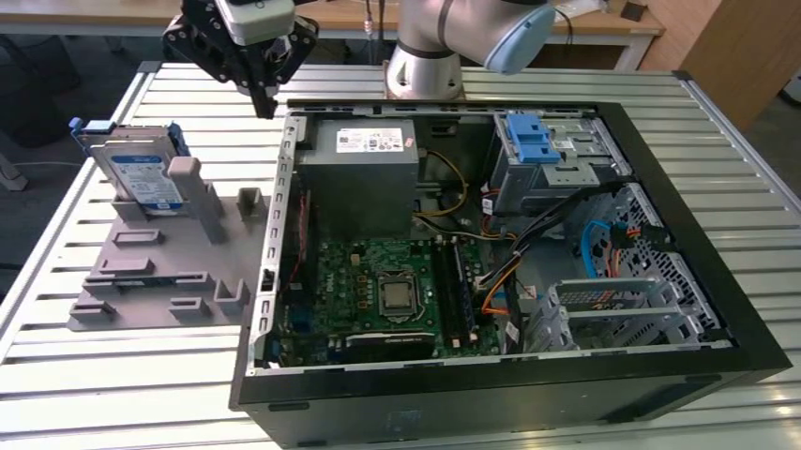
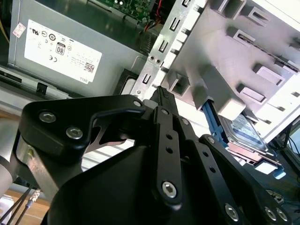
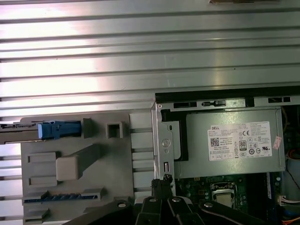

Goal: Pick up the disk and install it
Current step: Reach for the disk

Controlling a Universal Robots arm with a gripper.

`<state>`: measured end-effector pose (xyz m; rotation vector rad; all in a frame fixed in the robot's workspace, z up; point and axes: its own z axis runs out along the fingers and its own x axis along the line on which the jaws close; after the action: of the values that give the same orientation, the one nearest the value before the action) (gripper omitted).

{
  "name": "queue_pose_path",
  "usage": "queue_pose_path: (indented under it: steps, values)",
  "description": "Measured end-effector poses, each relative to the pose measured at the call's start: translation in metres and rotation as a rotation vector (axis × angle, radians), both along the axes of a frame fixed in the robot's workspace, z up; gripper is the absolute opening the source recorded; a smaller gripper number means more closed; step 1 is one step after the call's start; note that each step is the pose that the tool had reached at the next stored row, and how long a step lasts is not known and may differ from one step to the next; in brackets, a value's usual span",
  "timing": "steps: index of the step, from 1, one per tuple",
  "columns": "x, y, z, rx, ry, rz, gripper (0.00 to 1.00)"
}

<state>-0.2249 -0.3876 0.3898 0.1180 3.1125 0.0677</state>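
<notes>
Disk [image 1: 135, 173]: 1, upright in holder [image 1: 150, 281] | gripper [image 1: 264, 106]: 1, closed, apart

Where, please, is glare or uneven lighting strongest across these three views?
In the first wrist view, glare washes the ribbed table into bright bands; in the second wrist view, the grey holder bleaches to white along one edge while the gripper sits dark in front; the exterior view is unevenly lit, with the disk free of glare and near-white glare on the table's left side.

The desk [image 1: 126, 375] is ribbed, glossy metal. The disk [image 1: 135, 173] shows silvery metal and blue plastic rails. Its stand [image 1: 157, 281] is matt grey plastic.
</notes>
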Motion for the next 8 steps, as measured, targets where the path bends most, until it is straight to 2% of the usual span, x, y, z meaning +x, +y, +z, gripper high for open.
queue_pose_path:
  steps: [8]
  values:
    - [-0.0081,0.0009,-0.0003,0.0000,0.0000,0.000,0.11]
